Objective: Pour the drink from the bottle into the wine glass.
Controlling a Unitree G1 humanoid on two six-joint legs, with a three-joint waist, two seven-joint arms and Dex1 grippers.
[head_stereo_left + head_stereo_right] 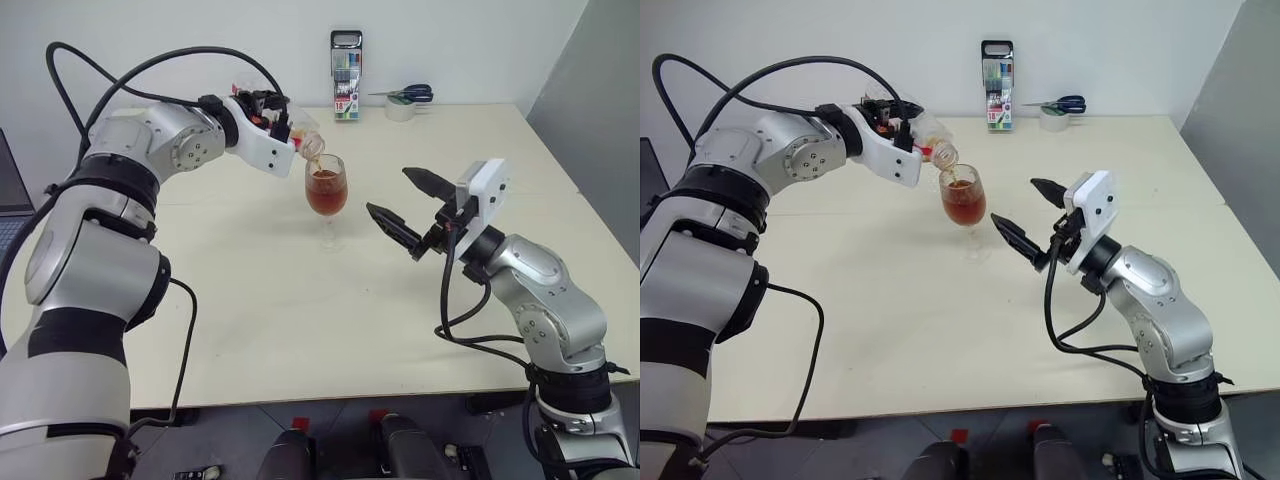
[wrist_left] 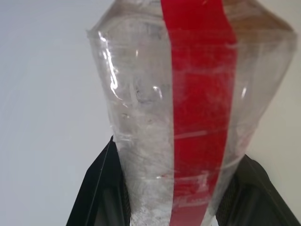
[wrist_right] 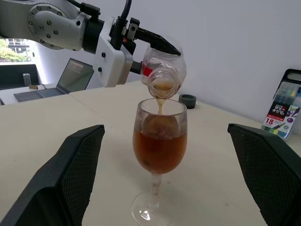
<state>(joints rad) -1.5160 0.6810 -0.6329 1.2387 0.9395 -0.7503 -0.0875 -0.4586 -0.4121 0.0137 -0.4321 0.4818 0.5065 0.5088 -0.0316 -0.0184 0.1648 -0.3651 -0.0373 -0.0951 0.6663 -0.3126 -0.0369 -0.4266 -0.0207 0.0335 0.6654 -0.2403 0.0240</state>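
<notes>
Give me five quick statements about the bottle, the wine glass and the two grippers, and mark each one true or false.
1. The left gripper holds the bottle tipped over the wine glass. True.
2. The wine glass is empty. False: its bowl holds a good amount of the reddish-brown drink.
3. The right gripper is closed around the glass stem. False: its fingers are spread open, beside the glass and apart from it.
4. A marker pack stands at the far edge of the table. True.
5. The bottle lies flat on the table. False: it is held up in the air.
</notes>
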